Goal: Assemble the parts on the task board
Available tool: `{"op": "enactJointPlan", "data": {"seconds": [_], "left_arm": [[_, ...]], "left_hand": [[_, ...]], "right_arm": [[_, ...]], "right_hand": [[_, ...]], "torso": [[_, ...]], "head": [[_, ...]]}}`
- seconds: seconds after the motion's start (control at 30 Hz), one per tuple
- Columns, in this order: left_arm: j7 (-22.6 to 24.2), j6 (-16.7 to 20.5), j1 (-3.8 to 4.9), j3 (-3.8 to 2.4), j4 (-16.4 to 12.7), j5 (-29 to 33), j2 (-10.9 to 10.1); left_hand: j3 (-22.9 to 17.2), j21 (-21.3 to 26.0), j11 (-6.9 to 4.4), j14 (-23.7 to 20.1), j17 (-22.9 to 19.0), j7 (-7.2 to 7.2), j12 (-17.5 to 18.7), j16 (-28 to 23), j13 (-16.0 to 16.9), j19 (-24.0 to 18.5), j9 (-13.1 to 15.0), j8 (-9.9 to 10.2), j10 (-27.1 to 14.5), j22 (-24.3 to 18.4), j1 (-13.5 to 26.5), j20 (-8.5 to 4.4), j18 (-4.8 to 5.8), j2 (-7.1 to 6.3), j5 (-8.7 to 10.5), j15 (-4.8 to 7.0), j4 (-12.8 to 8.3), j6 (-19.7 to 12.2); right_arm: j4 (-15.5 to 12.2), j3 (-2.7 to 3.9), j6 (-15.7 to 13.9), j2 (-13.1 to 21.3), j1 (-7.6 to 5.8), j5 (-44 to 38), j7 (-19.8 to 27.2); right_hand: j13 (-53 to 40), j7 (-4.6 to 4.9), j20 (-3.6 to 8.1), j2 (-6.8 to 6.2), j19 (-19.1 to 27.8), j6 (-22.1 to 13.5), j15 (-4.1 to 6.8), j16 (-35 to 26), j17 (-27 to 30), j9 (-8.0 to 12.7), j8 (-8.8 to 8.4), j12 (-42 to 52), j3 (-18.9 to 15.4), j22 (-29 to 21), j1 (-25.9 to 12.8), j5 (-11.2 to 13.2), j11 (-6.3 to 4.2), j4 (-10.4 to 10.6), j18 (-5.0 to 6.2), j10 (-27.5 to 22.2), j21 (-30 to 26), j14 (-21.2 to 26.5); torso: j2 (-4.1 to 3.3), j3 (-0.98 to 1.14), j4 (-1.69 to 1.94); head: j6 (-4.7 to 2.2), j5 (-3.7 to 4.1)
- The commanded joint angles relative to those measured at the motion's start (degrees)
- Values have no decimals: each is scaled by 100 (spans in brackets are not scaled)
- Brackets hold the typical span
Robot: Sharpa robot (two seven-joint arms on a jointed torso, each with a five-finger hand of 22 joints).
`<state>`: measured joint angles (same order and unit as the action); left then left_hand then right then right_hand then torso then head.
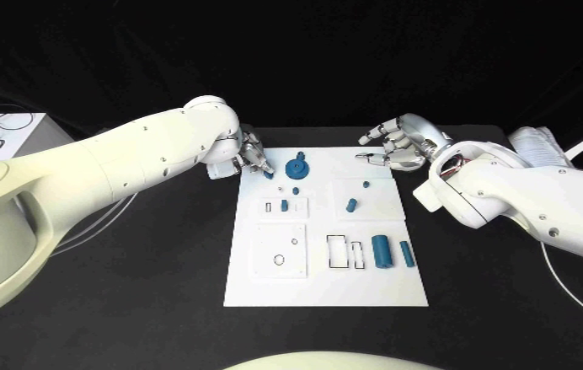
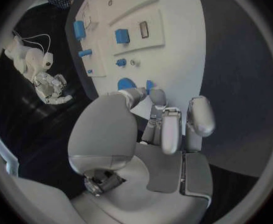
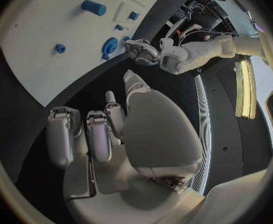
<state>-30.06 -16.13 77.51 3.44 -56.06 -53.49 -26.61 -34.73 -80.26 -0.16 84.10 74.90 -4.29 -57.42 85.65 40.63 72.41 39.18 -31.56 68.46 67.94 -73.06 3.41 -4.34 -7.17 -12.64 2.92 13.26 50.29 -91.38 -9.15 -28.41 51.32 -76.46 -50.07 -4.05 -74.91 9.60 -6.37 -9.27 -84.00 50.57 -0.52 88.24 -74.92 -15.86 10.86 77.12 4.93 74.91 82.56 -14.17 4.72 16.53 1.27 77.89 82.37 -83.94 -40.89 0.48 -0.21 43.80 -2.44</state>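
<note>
The white task board (image 1: 328, 290) lies in the middle of the black table. My left hand (image 1: 249, 155) hovers at its far left corner and pinches a small blue piece (image 2: 148, 85) between thumb and finger, just beside the round blue disc part (image 1: 296, 168). My right hand (image 1: 395, 147) hangs over the table off the board's far right corner, fingers apart and holding nothing. A blue cylinder (image 1: 382, 251) and a blue bar (image 1: 409, 254) lie at the board's near right. In the right wrist view the disc part (image 3: 109, 46) and my left hand (image 3: 142, 52) appear beyond the right hand's fingers (image 3: 89, 134).
Small blue pieces stand mid-board: a block (image 1: 351, 205), a peg (image 1: 294, 191) and a piece in a slot (image 1: 285, 206). Raised white sub-plates with cut-outs (image 1: 278, 252) lie on the near left. A white box (image 1: 18, 134) stands at the table's far left.
</note>
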Motion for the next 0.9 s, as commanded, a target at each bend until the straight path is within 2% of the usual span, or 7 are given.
{"op": "enactJointPlan", "data": {"seconds": [0.03, 0.17, 0.4, 0.57, 0.7, 0.9], "left_arm": [[89, 211, -3, -8, -168, 265, -103], [60, 395, -3, -20, -513, 427, -344], [49, 761, -3, -28, -1227, 587, -832], [48, 968, -20, -9, -1677, 605, -1114], [61, 1172, -65, 30, -2006, 500, -1306], [88, 1345, -134, 140, -2305, 302, -1441]], "left_hand": [[-773, -57, -7, 358, 756, 25, -85, 44, 74, 104, 417, -462, 100, 82, 130, 0, -54, -59, -41, 51, -687, 7], [-975, -102, -34, 393, 841, 50, -178, 90, 182, 178, 452, -518, 217, 171, 262, -22, -36, -143, -68, 75, -810, 51], [-1289, -181, -97, 426, 928, 117, -388, 135, 477, 312, 483, -597, 475, 331, 537, -78, -3, -325, -262, 130, -994, 200], [-1376, -158, -136, 442, 978, 162, -426, 162, 548, 271, 521, -655, 574, 282, 670, -106, -15, -397, -430, 160, -1054, 309], [-1425, -174, -166, 452, 1010, 195, -445, 179, 593, 304, 561, -696, 641, 324, 754, -127, -6, -428, -567, 186, -1081, 373], [-1488, -196, -196, 459, 1031, 228, -405, 191, 553, 346, 610, -738, 677, 375, 842, -147, 6, -455, -742, 213, -1109, 425]], "right_arm": [[-1, 1, 36, -2, 2, -55, 65], [0, 1, 36, 8, 2, -55, 66], [7, 0, 39, 24, 2, -51, 67], [16, 0, 42, 26, 4, -42, 71], [24, 0, 44, 26, 7, -36, 73], [33, 0, 45, 20, 16, -33, 75]], "right_hand": [[-228, -2, 11, 18, -236, -3, 14, -34, -1161, 6, 23, -10, -16, 979, -52, -24, 3, 2, 66, -26, -19, -504], [-228, -2, 11, 18, -236, -3, 14, -34, -1161, 6, 23, -10, -16, 979, -52, -24, 3, 2, 66, -26, -19, -504], [-225, -2, 12, 23, -235, -1, 15, -39, -1153, 7, 26, -12, -13, 976, -55, -38, 2, 3, 67, -28, -24, -501], [-225, -2, 12, 23, -235, -1, 15, -39, -1153, 7, 26, -12, -13, 976, -55, -38, 2, 3, 67, -28, -24, -501], [-225, -2, 12, 23, -235, -1, 15, -39, -1153, 7, 26, -12, -13, 976, -55, -38, 2, 3, 67, -28, -24, -501], [-225, -2, 12, 23, -235, -1, 15, -39, -1153, 7, 26, -12, -13, 976, -55, -38, 2, 3, 67, -28, -24, -501]], "torso": [[11, 8, 4], [18, 9, 6], [75, 18, 51], [113, 9, 76], [135, 13, 88], [138, 11, 96]], "head": [[4, -4], [6, -7], [50, 1], [97, 9], [126, 0], [151, -23]]}}
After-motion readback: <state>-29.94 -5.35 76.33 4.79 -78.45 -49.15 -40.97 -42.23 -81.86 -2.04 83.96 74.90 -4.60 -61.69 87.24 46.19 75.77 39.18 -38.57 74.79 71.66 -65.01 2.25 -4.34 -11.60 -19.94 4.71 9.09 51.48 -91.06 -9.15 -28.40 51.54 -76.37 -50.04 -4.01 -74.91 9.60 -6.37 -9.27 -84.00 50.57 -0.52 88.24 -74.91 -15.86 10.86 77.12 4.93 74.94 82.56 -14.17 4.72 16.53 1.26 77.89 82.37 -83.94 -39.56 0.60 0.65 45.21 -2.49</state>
